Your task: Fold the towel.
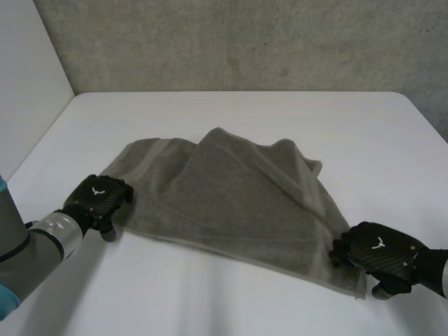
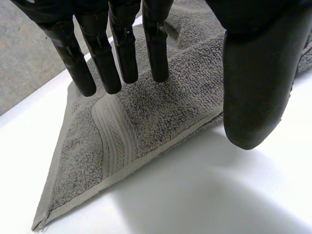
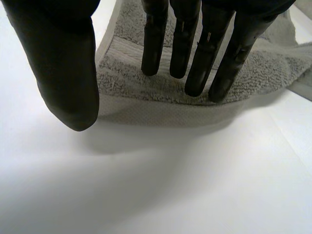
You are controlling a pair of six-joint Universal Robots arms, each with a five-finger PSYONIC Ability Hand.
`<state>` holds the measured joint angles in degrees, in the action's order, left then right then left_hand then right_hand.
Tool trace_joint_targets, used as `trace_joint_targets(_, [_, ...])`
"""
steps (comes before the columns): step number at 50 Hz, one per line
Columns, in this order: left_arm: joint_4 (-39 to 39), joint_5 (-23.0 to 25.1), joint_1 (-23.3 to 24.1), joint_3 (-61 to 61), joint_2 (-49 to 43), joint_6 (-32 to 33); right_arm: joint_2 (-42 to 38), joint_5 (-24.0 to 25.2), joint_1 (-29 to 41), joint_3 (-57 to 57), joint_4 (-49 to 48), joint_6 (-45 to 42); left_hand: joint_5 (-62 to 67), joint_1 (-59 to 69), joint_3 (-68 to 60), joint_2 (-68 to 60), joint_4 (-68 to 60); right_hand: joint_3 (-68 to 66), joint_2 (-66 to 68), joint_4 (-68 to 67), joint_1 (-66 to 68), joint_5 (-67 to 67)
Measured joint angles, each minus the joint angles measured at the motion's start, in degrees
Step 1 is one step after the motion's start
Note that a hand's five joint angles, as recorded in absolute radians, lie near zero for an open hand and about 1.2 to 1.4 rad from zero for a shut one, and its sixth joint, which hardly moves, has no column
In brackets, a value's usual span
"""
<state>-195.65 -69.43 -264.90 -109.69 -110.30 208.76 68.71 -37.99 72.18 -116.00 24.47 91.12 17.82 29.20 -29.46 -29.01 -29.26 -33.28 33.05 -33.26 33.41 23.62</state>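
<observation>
Head view: a rumpled grey terry towel [image 1: 231, 199] lies mid-table on the white table [image 1: 210, 301]. The black left hand [image 1: 98, 198] is at its left end and the black right hand [image 1: 381, 253] at its near-right corner. Each hand's back bears a white Y-like mark. In the wrist views, both hands' fingers are straight over the cloth and their thumbs spread, grasping nothing. Whether the fingertips touch the cloth is unclear.

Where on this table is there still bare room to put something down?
The table is bare between the towel and the wall, and nearer, in front of the towel between the left hand and right hand. Crowded: the towel's end corners, where those hands sit.
</observation>
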Motion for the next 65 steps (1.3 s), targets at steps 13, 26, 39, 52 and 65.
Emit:
trace_joint_targets(13, [0.0,0.0,-0.1,0.0,0.0,0.0,-1.5,3.3,0.0,-0.6,-0.5,0.0,0.0,0.0,0.0,0.0,0.0,-3.4,3.3,-3.3,3.0,3.4])
trace_joint_targets(26, [0.0,0.0,-0.1,0.0,0.0,0.0,-3.4,2.9,-0.2,-0.6,-0.8,-1.4,0.0,0.0,0.0,0.0,0.0,-3.9,3.4,-3.9,3.6,3.9])
trace_joint_targets(39, [0.0,0.0,0.0,0.0,-0.1,0.0,-6.0,2.5,-0.4,-0.3,-2.2,-3.5,0.0,0.0,0.0,0.0,0.0,-6.6,6.7,-6.6,6.5,6.2])
trace_joint_targets(52, [-0.1,0.0,0.0,0.0,-0.1,0.0,-6.0,2.8,-0.2,-0.3,-2.5,-3.0,0.0,0.0,0.0,0.0,0.0,-30.5,30.1,-32.3,26.8,32.7])
trace_joint_targets(65, [-0.1,0.0,0.1,0.1,0.0,0.0,-4.9,3.2,0.2,0.0,-0.6,-1.5,0.0,0.0,0.0,0.0,0.0,-42.5,41.2,-42.9,43.2,43.6])
